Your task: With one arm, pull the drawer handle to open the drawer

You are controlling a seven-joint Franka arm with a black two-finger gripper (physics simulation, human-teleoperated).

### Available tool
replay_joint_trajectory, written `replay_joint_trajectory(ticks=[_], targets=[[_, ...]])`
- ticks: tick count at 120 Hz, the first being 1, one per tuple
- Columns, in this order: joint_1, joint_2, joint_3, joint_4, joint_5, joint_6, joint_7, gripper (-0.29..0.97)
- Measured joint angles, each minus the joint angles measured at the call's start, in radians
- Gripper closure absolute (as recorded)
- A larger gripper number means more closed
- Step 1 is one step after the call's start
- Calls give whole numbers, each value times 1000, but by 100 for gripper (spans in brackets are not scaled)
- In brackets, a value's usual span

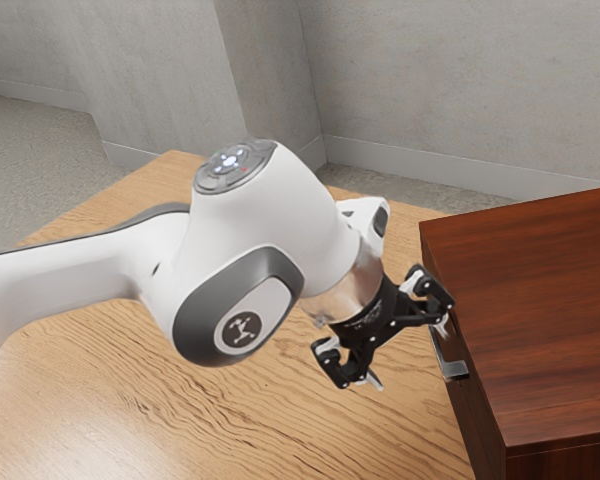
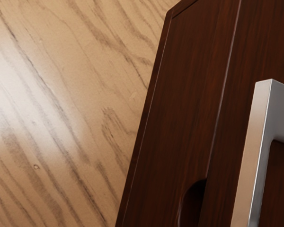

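A dark brown wooden cabinet (image 1: 540, 300) stands on the table at the exterior view's right. Its drawer front (image 2: 189, 118) faces the arm and carries a silver bar handle (image 1: 447, 354), which also looks large and close in the wrist view (image 2: 260, 156). My black gripper (image 1: 408, 350) hovers just off the drawer front with its fingers spread wide and nothing between them. One fingertip (image 1: 441, 321) is right beside the handle's upper end. The other fingertip (image 1: 374, 380) hangs lower, away from the cabinet. The drawer front looks flush with the cabinet.
The cabinet sits on a light wooden table (image 1: 130, 400) whose surface stretches out under and behind the arm. My white arm (image 1: 240, 270) takes up the middle of the exterior view. Grey walls and floor lie beyond the table.
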Motion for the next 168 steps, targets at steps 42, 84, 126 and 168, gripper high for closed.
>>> replay_joint_trajectory(ticks=[42,84,126,168], targets=[[1,8,0,0,0,12,-1,10],[2,-4,1,-1,0,13,1,43],[4,-39,7,-32,0,8,-1,55],[6,-77,12,-72,-1,14,-4,64]])
